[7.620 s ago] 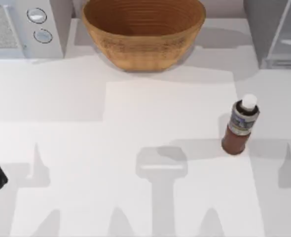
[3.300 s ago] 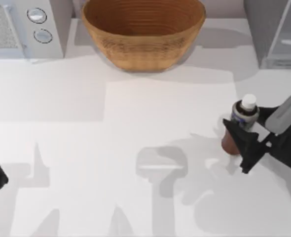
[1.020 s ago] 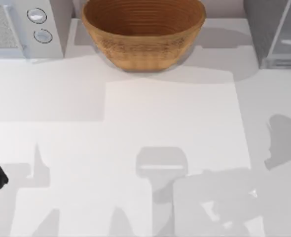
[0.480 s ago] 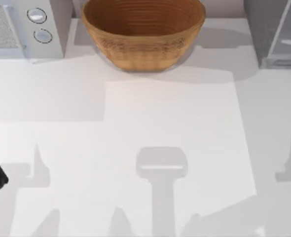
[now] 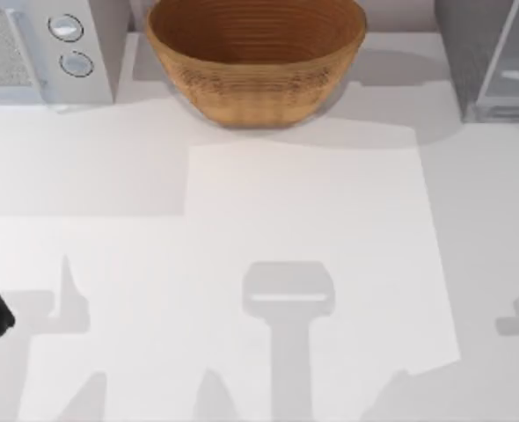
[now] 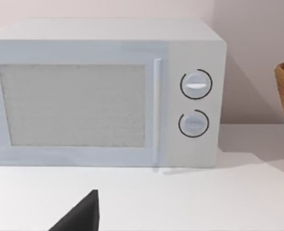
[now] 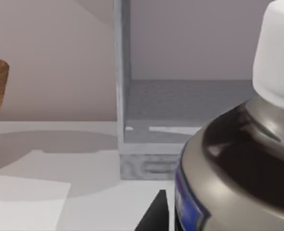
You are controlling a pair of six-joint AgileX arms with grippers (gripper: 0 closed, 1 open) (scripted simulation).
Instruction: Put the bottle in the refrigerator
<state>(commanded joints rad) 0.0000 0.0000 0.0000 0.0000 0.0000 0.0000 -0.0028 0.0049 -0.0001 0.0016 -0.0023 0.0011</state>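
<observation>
Right gripper [image 7: 154, 216]: clamped on the one bottle [image 7: 238, 159].
One refrigerator [image 7: 180, 120] ahead, one basket [image 5: 256, 57], one microwave [image 6: 106, 91].

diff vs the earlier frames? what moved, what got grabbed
The bottle has left its spot on the table's right side: the right claw closed in beside it, then both went out of the top view. The right wrist view now has it close up, facing the refrigerator. Basket, microwave and the left arm at the left edge stayed put.
</observation>
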